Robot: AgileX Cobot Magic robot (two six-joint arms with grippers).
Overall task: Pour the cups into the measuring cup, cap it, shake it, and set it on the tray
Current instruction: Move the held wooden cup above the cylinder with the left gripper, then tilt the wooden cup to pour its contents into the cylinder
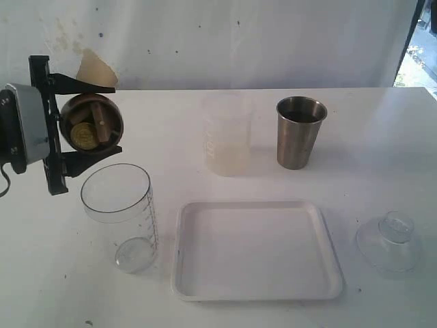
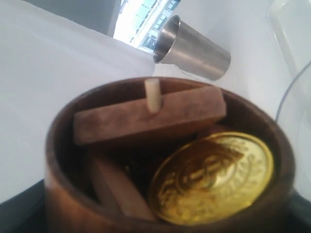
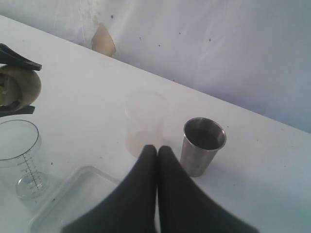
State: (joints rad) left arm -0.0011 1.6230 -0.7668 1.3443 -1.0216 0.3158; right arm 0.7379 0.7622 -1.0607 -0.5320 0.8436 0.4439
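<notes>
Gripping the wooden cup [image 1: 90, 121] between its 2 black fingers, one pressed on each side of the round belly, the left gripper [image 1: 113, 116] holds it in the air at the left edge of the exterior view. The cup is tipped onto its side with its mouth towards the camera. In that view it hangs just over the open mouth of the measuring cup [image 1: 119, 212], which stands upright on the white table [image 1: 369, 171], its dark graduation marks on the side nearest the tray [image 1: 256, 294].

Up close in the left wrist view, the tipped cup holds a gold coin [image 2: 211, 177], a brown wooden block [image 2: 146, 119] with a pale peg [image 2: 152, 94] standing out of it, and another brown piece underneath (its shape is hard to make out).

The tray lies flat just beside the measuring cup. Behind the tray stand a frosted cup [image 1: 227, 137] and, to its right, the steel tumbler [image 1: 300, 133], both upright and apart from each other. A clear domed lid [image 1: 389, 239] rests on the table to the right of the tray.

The right gripper [image 3: 157, 150] appears only in its own wrist view, its 2 dark fingers pressed together with nothing between them, raised above the table.
</notes>
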